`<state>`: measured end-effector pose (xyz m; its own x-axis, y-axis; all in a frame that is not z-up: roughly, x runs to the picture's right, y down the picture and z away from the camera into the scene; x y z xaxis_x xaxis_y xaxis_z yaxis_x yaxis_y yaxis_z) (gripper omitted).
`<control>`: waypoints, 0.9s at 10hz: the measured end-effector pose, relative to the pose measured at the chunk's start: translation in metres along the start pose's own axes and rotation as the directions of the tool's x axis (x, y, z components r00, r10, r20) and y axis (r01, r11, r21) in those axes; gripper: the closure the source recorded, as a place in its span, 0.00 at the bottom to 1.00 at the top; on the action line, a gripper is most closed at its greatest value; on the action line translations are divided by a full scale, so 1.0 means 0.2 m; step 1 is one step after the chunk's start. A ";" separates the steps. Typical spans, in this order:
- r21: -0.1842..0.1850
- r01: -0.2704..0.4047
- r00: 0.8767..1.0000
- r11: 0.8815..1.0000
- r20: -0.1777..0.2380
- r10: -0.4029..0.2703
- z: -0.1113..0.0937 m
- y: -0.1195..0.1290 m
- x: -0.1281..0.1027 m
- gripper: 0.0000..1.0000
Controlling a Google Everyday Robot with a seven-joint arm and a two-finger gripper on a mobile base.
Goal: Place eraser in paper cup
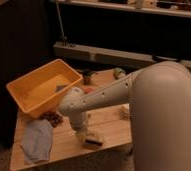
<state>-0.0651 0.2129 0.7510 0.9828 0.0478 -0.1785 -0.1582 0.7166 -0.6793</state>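
Note:
The eraser (94, 142) is a dark block with a lighter face, raised above the wooden table (64, 145) near its front edge. My gripper (88, 136) hangs straight down from the white arm (104, 97) and sits right at the eraser's left end, holding it. A small whitish bit of the paper cup (125, 111) shows at the right, mostly hidden behind my arm. The cup stands behind and to the right of the eraser.
A tilted yellow bin (41, 90) fills the back left. A grey-blue cloth (37, 140) lies front left, with a brown cluster (53, 118) beside it. A small dark cup (87, 76), a greenish object (119, 73) and an orange ball (90, 90) are at the back.

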 end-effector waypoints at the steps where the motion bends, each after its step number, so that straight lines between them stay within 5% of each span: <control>1: 0.004 -0.023 0.999 1.000 0.024 0.023 -0.14 -0.04 -0.01 1.00; 4: 0.046 -0.112 0.986 0.993 0.130 0.105 -0.52 -0.17 0.03 1.00; 5: 0.072 -0.159 0.972 0.985 0.186 0.144 -0.65 -0.24 0.07 1.00; 7: 0.106 -0.280 0.925 0.954 0.297 0.238 -0.86 -0.39 0.21 1.00; 9: 0.109 -0.298 0.914 0.948 0.321 0.250 -0.90 -0.42 0.22 1.00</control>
<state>-0.0251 0.0296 0.6713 0.8890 0.4458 -0.1046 -0.4322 0.7415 -0.5132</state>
